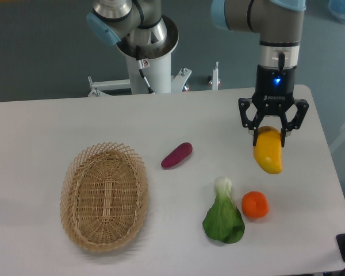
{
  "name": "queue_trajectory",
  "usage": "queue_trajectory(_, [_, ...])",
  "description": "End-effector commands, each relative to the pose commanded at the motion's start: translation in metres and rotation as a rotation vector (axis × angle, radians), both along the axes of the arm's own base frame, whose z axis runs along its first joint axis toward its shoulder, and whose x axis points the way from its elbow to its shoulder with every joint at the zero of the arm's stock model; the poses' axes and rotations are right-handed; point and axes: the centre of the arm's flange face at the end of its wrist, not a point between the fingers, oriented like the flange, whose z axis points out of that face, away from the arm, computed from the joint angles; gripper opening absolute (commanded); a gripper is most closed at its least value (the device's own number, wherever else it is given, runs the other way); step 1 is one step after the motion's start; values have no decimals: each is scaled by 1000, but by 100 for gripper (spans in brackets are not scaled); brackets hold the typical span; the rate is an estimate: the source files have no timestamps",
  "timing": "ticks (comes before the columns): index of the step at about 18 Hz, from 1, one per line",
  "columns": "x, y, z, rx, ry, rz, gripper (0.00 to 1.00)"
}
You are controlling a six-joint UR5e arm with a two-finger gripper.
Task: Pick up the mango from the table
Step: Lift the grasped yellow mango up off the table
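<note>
Pinching mango (268,153) by top end only, pincer (269,131) holds it dangling at right of frame above tabletop (57,123). Risk: smooth fruit slips, drops near orange (255,204).

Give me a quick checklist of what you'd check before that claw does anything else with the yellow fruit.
1. Claw shut on the mango: ok.
2. Grip placement: not ok, it holds only the top end; most of the fruit hangs below.
3. Mango clear of the table: ok, it appears lifted.
4. Orange and leafy green apart from the mango: ok.
5. Grip firmness: cannot tell.
</note>
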Motion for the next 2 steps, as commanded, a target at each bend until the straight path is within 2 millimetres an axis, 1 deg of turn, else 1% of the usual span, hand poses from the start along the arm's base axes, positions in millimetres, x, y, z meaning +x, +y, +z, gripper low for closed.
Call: queue_trajectory(2, [1, 1, -1, -1, -1, -2, 51])
